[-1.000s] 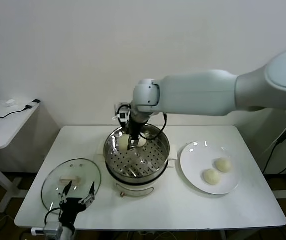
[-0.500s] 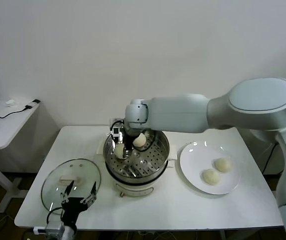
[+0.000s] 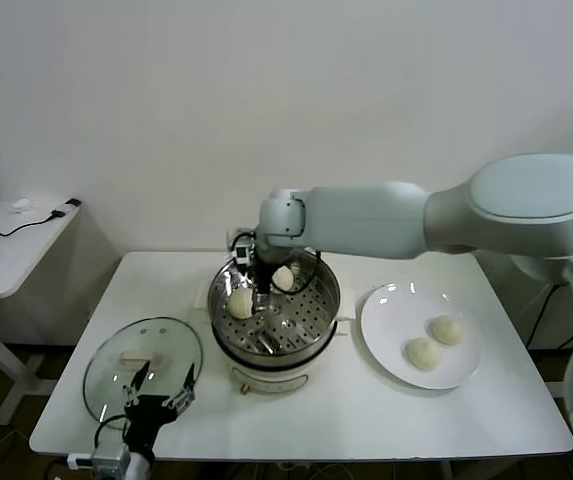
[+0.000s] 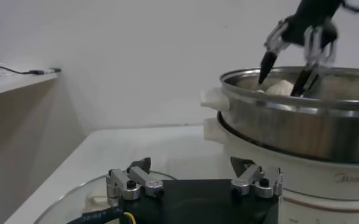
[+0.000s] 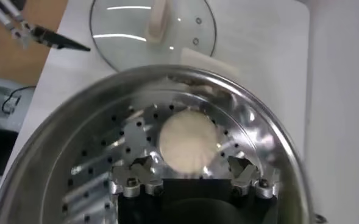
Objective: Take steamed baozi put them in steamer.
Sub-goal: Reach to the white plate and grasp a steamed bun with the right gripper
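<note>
The steel steamer (image 3: 301,338) stands mid-table on its white base. Two baozi lie on its perforated tray: one at the left (image 3: 240,303), one at the back (image 3: 283,278). My right gripper (image 3: 261,296) reaches into the pot, open, just over the left baozi (image 5: 188,148), with its fingertips (image 5: 138,168) either side of the bun and clear of it. Two more baozi (image 3: 447,329) (image 3: 424,353) lie on the white plate (image 3: 386,318) at the right. My left gripper (image 3: 156,392) waits open over the near edge of the glass lid (image 3: 116,380).
The glass lid with its white handle (image 5: 158,15) lies flat left of the steamer. From the left wrist the steamer wall (image 4: 301,122) rises close by, with the right gripper (image 4: 289,61) above it. A side desk (image 3: 6,245) stands far left.
My right gripper lowered a baozi into the left side of the pot, set it on the tray and opened. The left arm has not moved.
</note>
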### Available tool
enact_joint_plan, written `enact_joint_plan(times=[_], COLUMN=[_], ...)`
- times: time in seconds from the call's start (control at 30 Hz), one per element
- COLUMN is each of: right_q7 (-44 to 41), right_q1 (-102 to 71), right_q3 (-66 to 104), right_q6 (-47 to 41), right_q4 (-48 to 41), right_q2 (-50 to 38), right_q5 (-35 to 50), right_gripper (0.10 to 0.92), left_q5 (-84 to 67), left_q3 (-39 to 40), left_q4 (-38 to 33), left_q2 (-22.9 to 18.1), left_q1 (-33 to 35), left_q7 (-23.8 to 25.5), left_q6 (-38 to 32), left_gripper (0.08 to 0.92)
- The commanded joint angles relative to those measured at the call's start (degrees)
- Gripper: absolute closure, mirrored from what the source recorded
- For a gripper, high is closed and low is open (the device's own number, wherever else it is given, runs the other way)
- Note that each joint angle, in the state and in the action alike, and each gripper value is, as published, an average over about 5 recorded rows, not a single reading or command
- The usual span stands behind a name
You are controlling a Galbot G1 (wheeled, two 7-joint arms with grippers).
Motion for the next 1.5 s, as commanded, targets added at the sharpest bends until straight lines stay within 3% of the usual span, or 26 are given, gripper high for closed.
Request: enact_joint_plan(times=[0.03,0.23,0.47,0.9,1.17,1.5], right_q7=[-14.9,-15.2,-11.9,-7.5,-0.9,-0.8], right_q1=[16.8,19.9,5.4,-17.1,-22.8,-24.0], right_q3=[-7.4,-16.8,-13.3,0.9,5.7,6.8], right_q6=[9.9,11.7,10.6,6.9,3.8,2.9], right_q4=[5.6,13.1,13.2,7.4,5.1,3.6], right_q2=[-19.0,-33.6,-42.4,-40.6,-39.5,-37.9], right_q5=[-4.9,-15.6,-24.5,-31.0,-32.1,-31.7], right_gripper=[0.202,0.203,0.203,0.203,0.203,0.203], left_q5=[0.1,0.0,0.0,0.2,0.4,0.5], left_q3=[0.1,0.0,-0.3,-1.0,-0.8,-0.8], left_q4=[-0.5,-0.4,-0.2,0.2,0.0,0.0], left_q2=[0.0,0.0,-0.1,-0.3,-0.1,0.2], left_q1=[0.0,-0.2,0.1,1.0,1.2,1.5], left_q7=[0.2,0.2,0.2,0.2,0.3,0.3], left_q6=[0.2,0.2,0.3,0.2,0.1,-0.1], left_gripper=[0.177,0.177,0.177,0.177,0.177,0.177])
